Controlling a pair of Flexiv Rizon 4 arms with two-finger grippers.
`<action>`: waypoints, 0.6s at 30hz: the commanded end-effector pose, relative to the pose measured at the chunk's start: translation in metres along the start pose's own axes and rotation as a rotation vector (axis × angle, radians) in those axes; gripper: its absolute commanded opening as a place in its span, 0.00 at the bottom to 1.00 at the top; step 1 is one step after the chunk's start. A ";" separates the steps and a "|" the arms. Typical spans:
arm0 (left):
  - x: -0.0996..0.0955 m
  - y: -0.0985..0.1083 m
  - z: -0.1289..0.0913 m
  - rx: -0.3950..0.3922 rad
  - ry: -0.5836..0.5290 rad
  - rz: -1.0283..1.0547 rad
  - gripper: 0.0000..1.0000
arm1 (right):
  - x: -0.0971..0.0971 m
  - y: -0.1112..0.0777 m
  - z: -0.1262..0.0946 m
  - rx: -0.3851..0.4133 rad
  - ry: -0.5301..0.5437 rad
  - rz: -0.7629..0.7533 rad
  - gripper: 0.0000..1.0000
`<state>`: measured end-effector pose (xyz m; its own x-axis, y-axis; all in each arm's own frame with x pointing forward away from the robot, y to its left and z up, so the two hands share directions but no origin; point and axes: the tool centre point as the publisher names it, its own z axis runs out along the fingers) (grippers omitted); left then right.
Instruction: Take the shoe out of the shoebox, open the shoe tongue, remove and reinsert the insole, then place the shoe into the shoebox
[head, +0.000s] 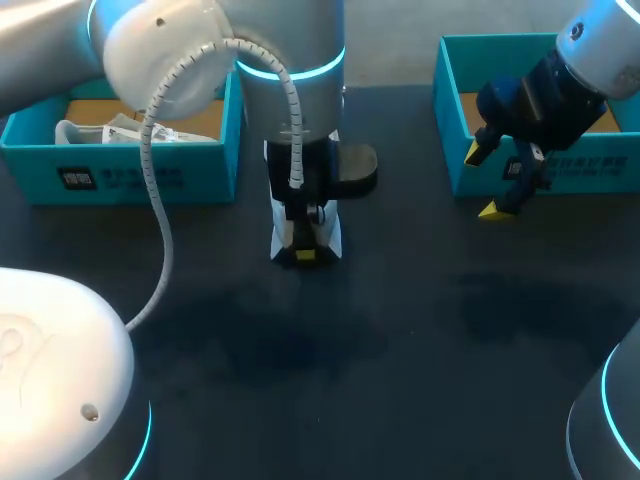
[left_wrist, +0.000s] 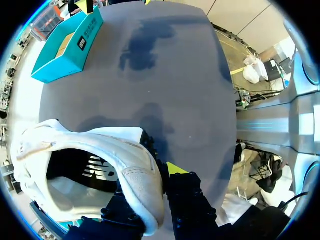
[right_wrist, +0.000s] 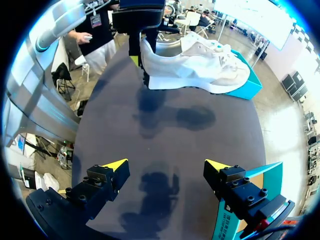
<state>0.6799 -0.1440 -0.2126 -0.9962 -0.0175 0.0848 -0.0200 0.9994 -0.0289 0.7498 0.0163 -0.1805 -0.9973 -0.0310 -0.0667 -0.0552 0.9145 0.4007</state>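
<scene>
A white shoe (head: 331, 238) hangs above the middle of the dark table, mostly hidden under my left arm in the head view. My left gripper (head: 303, 255) is shut on its heel. In the left wrist view the heel collar (left_wrist: 142, 185) sits between the fingers, and a black insole (left_wrist: 92, 169) shows inside the shoe (left_wrist: 112, 145). From the right wrist the shoe (right_wrist: 200, 67) is seen level, its toe toward a teal shoebox (right_wrist: 251, 82), with the left gripper (right_wrist: 136, 57) at its heel. My right gripper (head: 495, 182) (right_wrist: 165, 167) is open and holds nothing, in front of the right-hand box.
Two teal shoeboxes stand at the back: the left one (head: 150, 175) holds white paper, while the right one (head: 447, 110) sits partly behind my right arm. The dark tabletop (head: 330, 370) spreads out in front of both grippers.
</scene>
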 end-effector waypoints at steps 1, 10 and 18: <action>-0.004 0.001 -0.004 0.007 0.022 -0.006 0.00 | -0.001 0.001 0.001 0.003 0.001 0.002 1.00; -0.022 0.007 -0.001 0.026 0.028 0.029 0.00 | -0.001 0.001 0.001 0.003 0.001 0.002 1.00; -0.051 0.031 -0.002 0.023 0.029 0.086 0.00 | -0.001 0.001 0.001 0.003 0.001 0.002 1.00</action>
<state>0.7206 -0.1263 -0.2198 -0.9931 0.0635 0.0988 0.0598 0.9974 -0.0400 0.7498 0.0163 -0.1805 -0.9973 -0.0310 -0.0667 -0.0552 0.9145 0.4007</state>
